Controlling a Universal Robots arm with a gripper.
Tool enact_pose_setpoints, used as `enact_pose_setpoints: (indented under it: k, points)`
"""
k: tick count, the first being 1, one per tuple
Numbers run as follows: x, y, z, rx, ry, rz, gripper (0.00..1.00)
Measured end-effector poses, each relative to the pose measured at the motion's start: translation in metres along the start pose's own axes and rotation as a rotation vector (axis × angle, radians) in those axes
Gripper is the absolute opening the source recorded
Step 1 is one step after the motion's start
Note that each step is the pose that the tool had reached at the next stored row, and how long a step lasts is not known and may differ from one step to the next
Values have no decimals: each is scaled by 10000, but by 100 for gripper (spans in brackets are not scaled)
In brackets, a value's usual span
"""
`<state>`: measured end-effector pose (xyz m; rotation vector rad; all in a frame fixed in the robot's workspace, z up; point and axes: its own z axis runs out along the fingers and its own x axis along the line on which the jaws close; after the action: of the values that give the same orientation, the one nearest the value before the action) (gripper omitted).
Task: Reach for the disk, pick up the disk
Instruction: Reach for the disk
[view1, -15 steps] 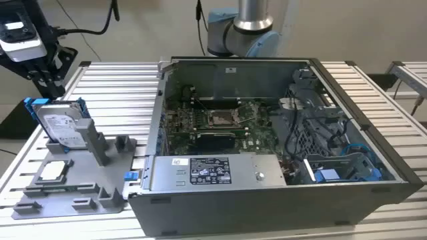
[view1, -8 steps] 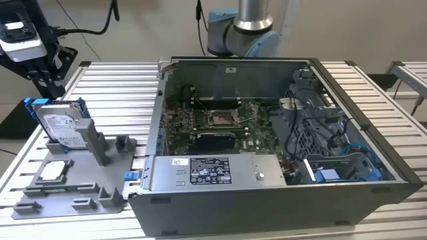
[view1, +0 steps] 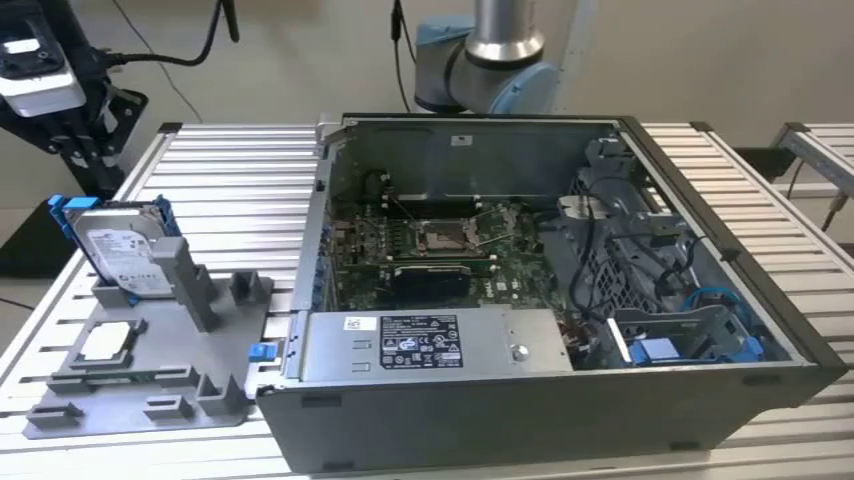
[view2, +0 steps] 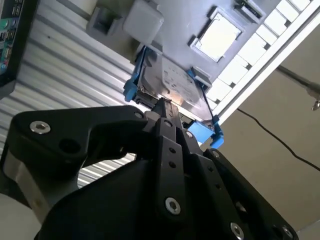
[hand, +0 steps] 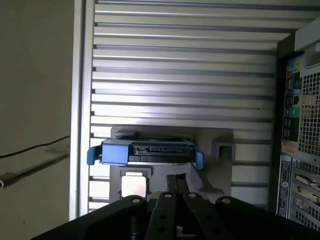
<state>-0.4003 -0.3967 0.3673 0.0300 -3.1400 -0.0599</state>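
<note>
In the first wrist view the hand (hand: 177, 179) has its fingers drawn narrow together and holds nothing. It hangs apart from the disk (hand: 147, 151), facing its connector edge. In the exterior view the disk stands upright in a grey fixture (view1: 147, 385) on the slatted desk (view1: 227, 190), to the exterior view's left of the open computer case (view1: 534, 400).

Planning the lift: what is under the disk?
The disk stands on edge in a grey holder on the slatted table. The holder hides its lower edge, so its seating cannot be seen.
</note>
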Motion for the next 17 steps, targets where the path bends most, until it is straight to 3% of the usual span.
enact_pose_setpoints:
  k: [9,12,17]
  points:
    - [377,52,27,0,0,0,0]
    - [441,62,37,-2,-1,0,0]
    - [447,80,54,-1,0,-1,0]
